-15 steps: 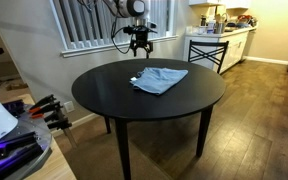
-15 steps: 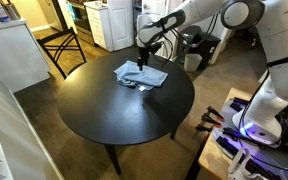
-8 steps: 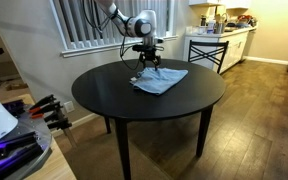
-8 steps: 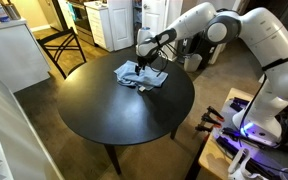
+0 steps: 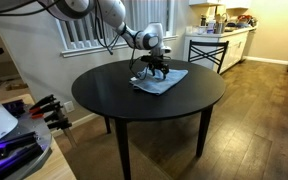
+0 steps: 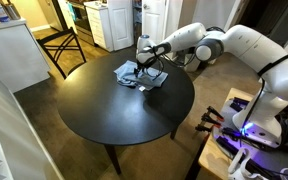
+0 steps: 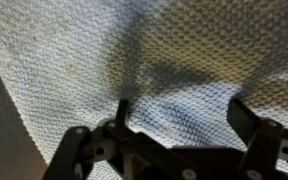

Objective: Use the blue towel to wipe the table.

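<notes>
One round black table [image 5: 134, 108], one blue towel [image 5: 170, 82] on it, one robot arm [image 5: 114, 20] with one gripper [image 5: 156, 72], and one black chair [image 5: 206, 52] beyond.

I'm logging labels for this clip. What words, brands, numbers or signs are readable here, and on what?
No text is readable anywhere.
Blue towel and table: no print visible.
Items on the kitchen counter: too small and blurred to read.
</notes>
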`<act>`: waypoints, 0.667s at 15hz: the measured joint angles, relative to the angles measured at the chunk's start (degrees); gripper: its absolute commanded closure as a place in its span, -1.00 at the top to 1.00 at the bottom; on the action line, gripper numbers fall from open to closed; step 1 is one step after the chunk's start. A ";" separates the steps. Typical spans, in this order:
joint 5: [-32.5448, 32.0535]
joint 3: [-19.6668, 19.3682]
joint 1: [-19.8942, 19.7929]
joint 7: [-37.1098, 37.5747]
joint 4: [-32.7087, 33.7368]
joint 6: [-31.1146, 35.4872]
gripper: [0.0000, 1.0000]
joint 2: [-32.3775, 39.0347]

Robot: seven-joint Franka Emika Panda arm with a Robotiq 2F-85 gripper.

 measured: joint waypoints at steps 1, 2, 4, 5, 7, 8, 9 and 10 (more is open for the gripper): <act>0.00 -0.07 0.00 0.12 1.94 -0.68 0.34 1.38; 0.00 -0.07 0.00 0.12 3.81 -1.45 0.19 2.50; 0.00 -0.04 0.02 0.12 7.00 -3.60 -0.06 3.74; 0.00 -0.01 0.02 0.13 8.37 -4.58 -0.20 4.27; 0.00 0.05 0.02 0.12 10.94 -6.32 -0.44 5.40; 0.00 0.08 0.02 0.12 12.15 -7.03 -0.58 5.96; 0.00 0.11 0.02 0.12 13.38 -7.70 -0.69 6.55; 0.00 0.15 0.02 0.13 14.29 -8.12 -0.84 6.99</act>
